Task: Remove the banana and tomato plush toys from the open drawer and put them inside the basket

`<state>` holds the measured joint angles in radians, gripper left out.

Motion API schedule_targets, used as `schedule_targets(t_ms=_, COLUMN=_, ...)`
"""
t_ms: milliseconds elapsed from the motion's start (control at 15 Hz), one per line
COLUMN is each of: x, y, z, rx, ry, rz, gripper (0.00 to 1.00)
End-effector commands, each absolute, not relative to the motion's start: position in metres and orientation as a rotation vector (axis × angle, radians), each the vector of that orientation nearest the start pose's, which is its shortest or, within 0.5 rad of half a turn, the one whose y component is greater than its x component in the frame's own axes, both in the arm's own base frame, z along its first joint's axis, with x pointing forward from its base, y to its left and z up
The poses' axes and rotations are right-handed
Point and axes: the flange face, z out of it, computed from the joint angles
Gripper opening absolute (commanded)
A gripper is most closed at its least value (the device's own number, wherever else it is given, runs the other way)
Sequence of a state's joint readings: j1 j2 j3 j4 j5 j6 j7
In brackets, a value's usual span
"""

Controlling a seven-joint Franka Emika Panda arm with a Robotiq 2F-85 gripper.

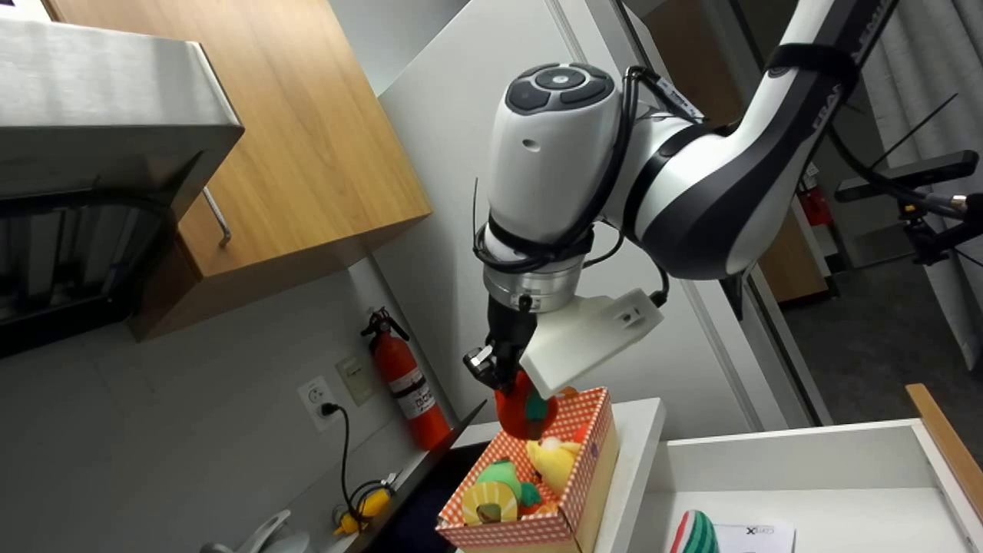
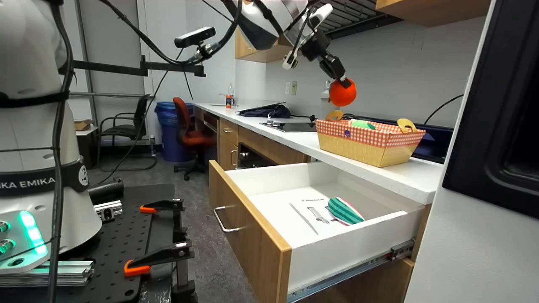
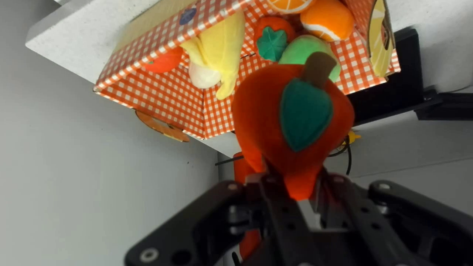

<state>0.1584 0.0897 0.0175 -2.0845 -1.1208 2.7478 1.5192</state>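
The red plush toy point(image 3: 258, 105) hangs in the air, not yet delivered; a lowering and a release seem to be all that is left. Its stem point(image 3: 320, 66) and leaf point(image 3: 306, 112) suggest an apple as much as the task's tomato. It lies just beyond the end of the pincer point(image 3: 297, 181), which is closed on it opposite the stem, the cloth squeezed narrow. In an exterior view the basket point(image 2: 358, 147) stands below, apart from the toy, on the tabletop point(image 2: 421, 170). A yellow plush banana point(image 3: 221, 48) is already inside, so that half looks done; another red toy point(image 3: 271, 29) in there may be the true tomato. Farther out, the open drawer point(image 2: 337, 252) holds a watermelon plush point(image 2: 344, 210), which the task does not name.
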Motion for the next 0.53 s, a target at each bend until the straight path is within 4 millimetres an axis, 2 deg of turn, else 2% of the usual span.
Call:
schedule_targets(t_ms=0, x=0.595, y=0.128, z=0.421, rx=-2.867, ry=0.541, rz=-1.366, gripper=0.05)
schedule_targets(t_ms=400, x=0.607, y=0.115, z=0.390, rx=-2.926, ry=0.535, rz=-1.325, gripper=0.05)
schedule_targets(t_ms=467, x=0.609, y=0.115, z=0.386, rx=-2.933, ry=0.538, rz=-1.315, gripper=0.22)
